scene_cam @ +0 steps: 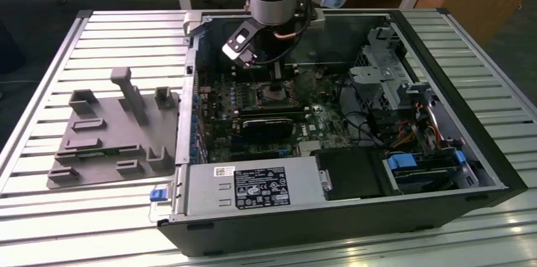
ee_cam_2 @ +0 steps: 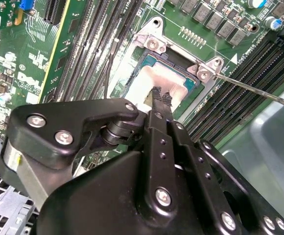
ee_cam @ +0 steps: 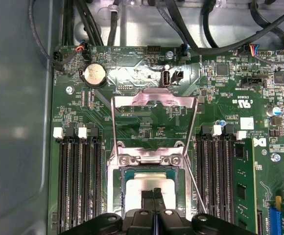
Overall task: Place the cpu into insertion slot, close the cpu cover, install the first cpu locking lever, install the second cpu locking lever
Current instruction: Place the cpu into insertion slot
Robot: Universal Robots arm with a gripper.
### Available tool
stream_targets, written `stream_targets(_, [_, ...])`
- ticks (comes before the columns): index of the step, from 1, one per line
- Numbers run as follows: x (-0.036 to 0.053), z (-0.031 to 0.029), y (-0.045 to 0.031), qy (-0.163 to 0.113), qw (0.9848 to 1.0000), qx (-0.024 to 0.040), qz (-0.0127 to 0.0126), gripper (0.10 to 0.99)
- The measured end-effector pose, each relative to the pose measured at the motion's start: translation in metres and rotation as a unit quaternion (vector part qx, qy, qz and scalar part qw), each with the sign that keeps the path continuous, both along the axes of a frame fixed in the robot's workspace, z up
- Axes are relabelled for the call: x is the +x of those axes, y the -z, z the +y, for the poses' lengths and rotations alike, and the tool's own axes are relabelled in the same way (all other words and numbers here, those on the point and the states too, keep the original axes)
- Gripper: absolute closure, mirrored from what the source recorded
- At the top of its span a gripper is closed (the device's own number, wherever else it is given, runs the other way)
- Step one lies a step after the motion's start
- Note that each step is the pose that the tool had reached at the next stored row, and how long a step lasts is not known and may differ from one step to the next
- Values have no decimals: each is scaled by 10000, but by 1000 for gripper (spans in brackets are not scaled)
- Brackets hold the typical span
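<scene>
Ext. view's left: grey fixture tray sits on the slatted table, well apart from me. Next comes the open PC case. I'm inside it, above the insertion slot, w/ graphics card just beside the slot and drive bays off toward the right. In the first wrist view my gripper has its fingers pressed together, tips over the cpu, which lies in the slot. Memory slots flank the slot on both sides, so side room is tight. The cpu cover stands swung back, open. One lever wire slants out beside my fingers.
</scene>
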State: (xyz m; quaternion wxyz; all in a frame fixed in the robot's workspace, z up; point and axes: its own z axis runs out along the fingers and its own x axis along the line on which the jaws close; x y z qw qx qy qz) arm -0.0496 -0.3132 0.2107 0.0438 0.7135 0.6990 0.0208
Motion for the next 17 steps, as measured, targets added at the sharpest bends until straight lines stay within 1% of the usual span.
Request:
stream_targets(7, [0, 0, -103, 0, 10000, 0, -1, 984])
stream_targets(17, [0, 0, -310, 0, 10000, 0, -10, 984])
